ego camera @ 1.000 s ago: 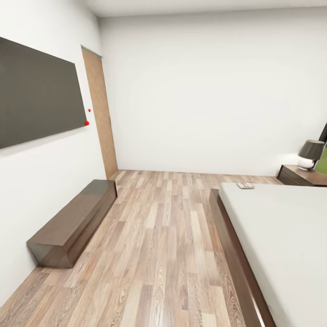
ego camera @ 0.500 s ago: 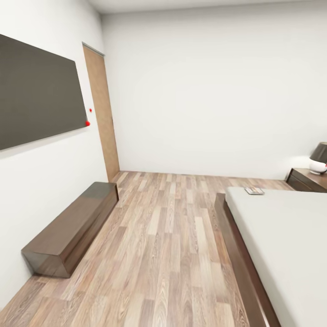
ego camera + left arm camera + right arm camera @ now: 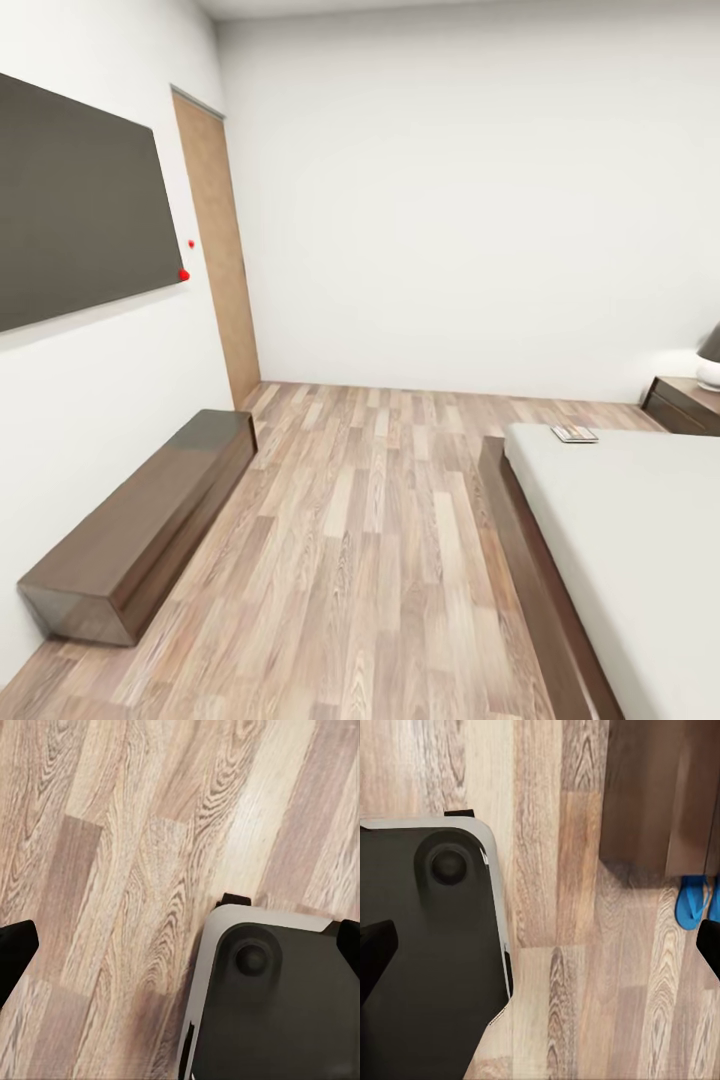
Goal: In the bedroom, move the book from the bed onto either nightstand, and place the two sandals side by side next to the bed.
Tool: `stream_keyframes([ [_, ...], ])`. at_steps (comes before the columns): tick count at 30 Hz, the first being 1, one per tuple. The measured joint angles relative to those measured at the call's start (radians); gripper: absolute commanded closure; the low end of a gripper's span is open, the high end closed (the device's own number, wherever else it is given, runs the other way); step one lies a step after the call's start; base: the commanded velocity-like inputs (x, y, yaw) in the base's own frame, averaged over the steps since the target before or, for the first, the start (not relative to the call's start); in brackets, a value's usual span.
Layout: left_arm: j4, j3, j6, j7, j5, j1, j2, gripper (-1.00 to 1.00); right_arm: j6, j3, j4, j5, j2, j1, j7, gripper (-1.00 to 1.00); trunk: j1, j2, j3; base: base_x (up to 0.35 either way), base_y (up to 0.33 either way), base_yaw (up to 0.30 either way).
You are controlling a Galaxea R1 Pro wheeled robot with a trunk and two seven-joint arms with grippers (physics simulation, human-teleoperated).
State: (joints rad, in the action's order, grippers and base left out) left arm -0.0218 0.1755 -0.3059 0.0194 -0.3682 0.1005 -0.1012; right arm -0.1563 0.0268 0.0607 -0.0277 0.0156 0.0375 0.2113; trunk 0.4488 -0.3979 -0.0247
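One book (image 3: 574, 433) lies on the bed (image 3: 620, 520) at my 2 o'clock, near the nightstand (image 3: 685, 403). I see both grippers' fingers (image 3: 15, 952) (image 3: 375, 952) apart; blue sandal (image 3: 690, 902) on the floor.

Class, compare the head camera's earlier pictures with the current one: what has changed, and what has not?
The whole picture has shifted, so the camera moved, not the things. The nightstand and lamp now sit cut off at the right edge. The book lies unmoved on the bed; the low bench stays by the wall.
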Motion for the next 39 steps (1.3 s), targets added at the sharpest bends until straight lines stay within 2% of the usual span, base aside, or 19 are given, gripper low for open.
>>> stream_keyframes([
  [39,0.000,0.000,0.000,0.000,0.000,0.000,0.000,-1.00,0.000,0.000,0.000,0.000,0.000,0.000,0.000,-1.00,0.000,0.000,0.000,0.338,0.000,0.000],
])
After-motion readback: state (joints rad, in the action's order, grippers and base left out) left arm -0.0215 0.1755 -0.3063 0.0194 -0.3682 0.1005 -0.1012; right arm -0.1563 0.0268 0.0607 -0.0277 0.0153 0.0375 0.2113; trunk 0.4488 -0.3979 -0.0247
